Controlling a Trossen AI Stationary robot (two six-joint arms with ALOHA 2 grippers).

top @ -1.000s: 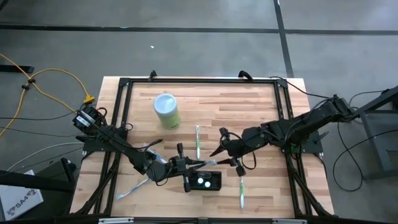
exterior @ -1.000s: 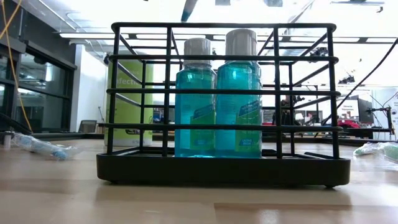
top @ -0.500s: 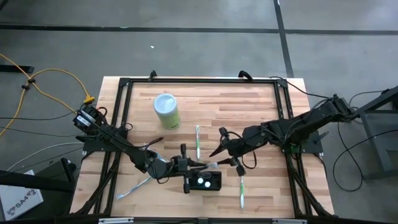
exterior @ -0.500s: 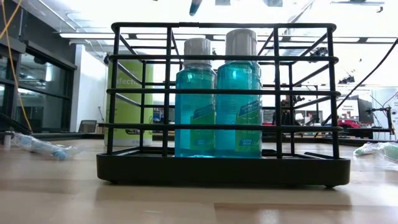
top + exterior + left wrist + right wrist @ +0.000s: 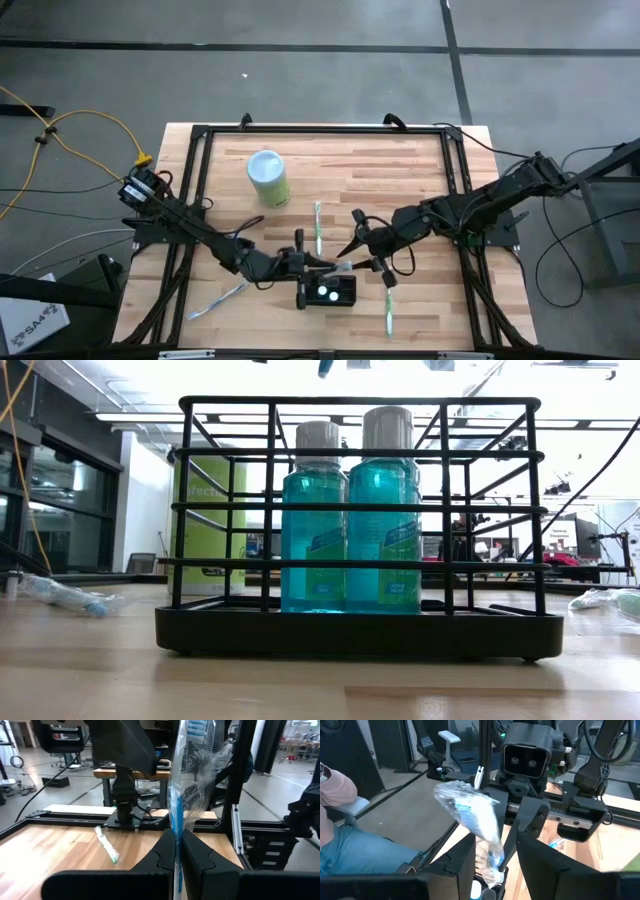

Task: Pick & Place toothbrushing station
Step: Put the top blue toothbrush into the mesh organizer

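High view, left to right: a wrapped toothbrush (image 5: 218,301) lies near the table's (image 5: 420,170) front-left corner, and a pale green cylinder (image 5: 268,178) with a whitish top stands toward the back-left. The left gripper (image 5: 322,265) reaches in from the left edge and hangs just above the toothbrushing station (image 5: 327,291), its fingers (image 5: 167,851) pinched together on a toothbrush in clear wrap (image 5: 176,795), held upright in the left wrist view. The station, a small black wire-sided caddy with a solid base, sits near the middle of the front edge; the low view shows two bottles of blue liquid (image 5: 350,510) with pale caps standing side by side inside it. Another wrapped toothbrush (image 5: 318,226) lies on the boards behind it. The right gripper (image 5: 362,251) hovers just right of the station, jaws apart, the crinkled wrap between its fingers (image 5: 462,862) in the right wrist view; contact is unclear. A further wrapped toothbrush (image 5: 389,312) lies near the front edge, right of the station.
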